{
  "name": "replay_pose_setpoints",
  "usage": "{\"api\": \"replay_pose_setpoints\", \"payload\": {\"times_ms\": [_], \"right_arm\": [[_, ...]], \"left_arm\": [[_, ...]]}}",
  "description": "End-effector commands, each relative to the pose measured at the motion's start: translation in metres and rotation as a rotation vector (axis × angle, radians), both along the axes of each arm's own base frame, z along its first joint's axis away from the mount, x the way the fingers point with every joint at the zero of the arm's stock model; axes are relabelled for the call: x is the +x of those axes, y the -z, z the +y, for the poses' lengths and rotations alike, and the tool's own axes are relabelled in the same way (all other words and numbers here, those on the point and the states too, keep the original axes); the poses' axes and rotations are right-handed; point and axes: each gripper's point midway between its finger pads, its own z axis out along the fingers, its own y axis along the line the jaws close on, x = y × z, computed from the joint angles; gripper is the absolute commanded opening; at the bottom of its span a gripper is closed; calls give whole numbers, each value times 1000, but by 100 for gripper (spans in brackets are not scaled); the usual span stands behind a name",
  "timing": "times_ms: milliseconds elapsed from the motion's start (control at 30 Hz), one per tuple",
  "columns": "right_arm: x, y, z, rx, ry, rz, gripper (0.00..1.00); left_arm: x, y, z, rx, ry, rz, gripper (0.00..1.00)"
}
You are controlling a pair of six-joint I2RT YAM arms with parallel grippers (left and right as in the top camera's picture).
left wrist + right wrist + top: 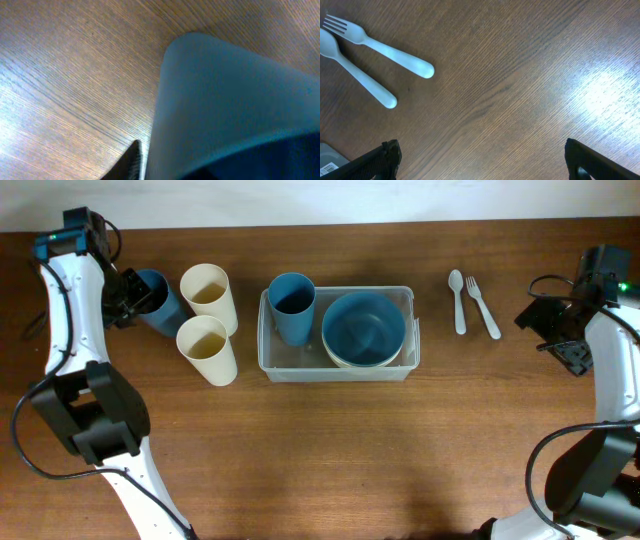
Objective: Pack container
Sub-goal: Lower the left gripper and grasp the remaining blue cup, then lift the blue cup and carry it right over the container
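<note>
The grey container [340, 370] stands mid-table. It holds an upright blue cup [292, 305] on its left and a blue bowl [363, 328] nested in a cream bowl on its right. At the far left my left gripper [128, 298] is shut on a second blue cup [157, 298], which is tilted. That cup fills the right half of the left wrist view [230, 95], with one finger [131, 165] against its outer wall. My right gripper [553, 335] is open and empty over bare wood [482, 155], to the right of the cutlery.
Two cream cups [208, 292] [207, 348] stand between the held cup and the container. A pale spoon [457, 300] and fork [483, 307] lie right of the container, and both show in the right wrist view [357, 75] [390, 52].
</note>
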Motion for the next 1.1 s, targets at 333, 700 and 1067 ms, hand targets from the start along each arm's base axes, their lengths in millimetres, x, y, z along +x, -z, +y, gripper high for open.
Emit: {"api": "replay_pose_setpoints", "payload": {"times_ms": [333, 700, 1067], "right_arm": [[-2, 2, -3, -15, 7, 11, 99], [-2, 2, -3, -16, 7, 11, 99], [-2, 2, -3, -15, 7, 11, 99]], "left_arm": [[4, 4, 0, -5, 1, -9, 2], [7, -21, 20, 13, -36, -59, 2], [-21, -83, 80, 75, -186, -117, 2]]}}
